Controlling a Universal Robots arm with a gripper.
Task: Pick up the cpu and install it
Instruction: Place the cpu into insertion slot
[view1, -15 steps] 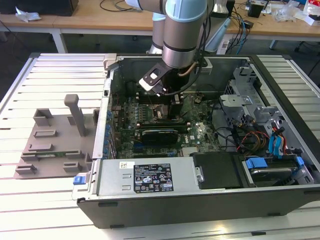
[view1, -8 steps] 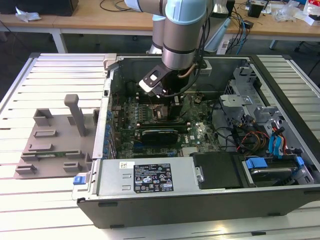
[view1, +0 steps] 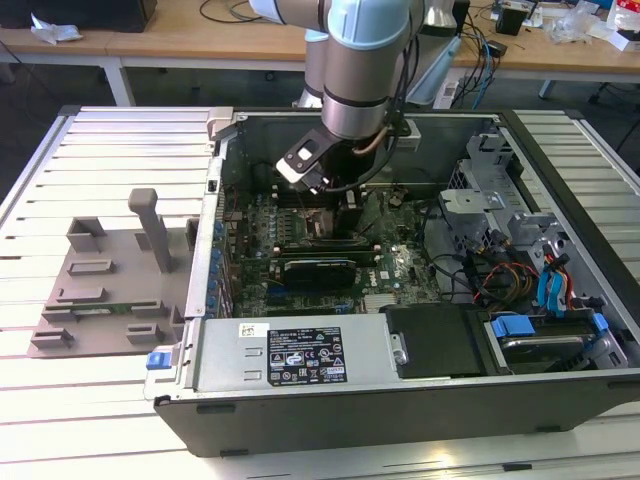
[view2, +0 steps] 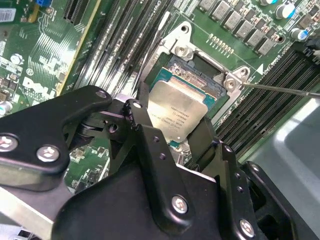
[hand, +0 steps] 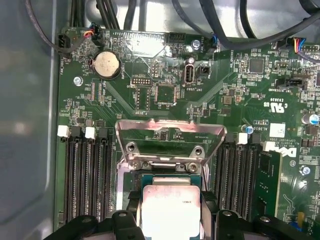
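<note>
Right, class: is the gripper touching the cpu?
Touching. The second wrist view shows the gripper with fingers against opposite edges of the cpu, no gap.

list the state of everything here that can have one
cpu, held over the socket, seated or not cannot tell
gripper, shut on the cpu's edges
socket, uncovered, partly hidden by the cpu
load plate, flipped open, standing up
computer case, lying on its side, side panel off
</note>
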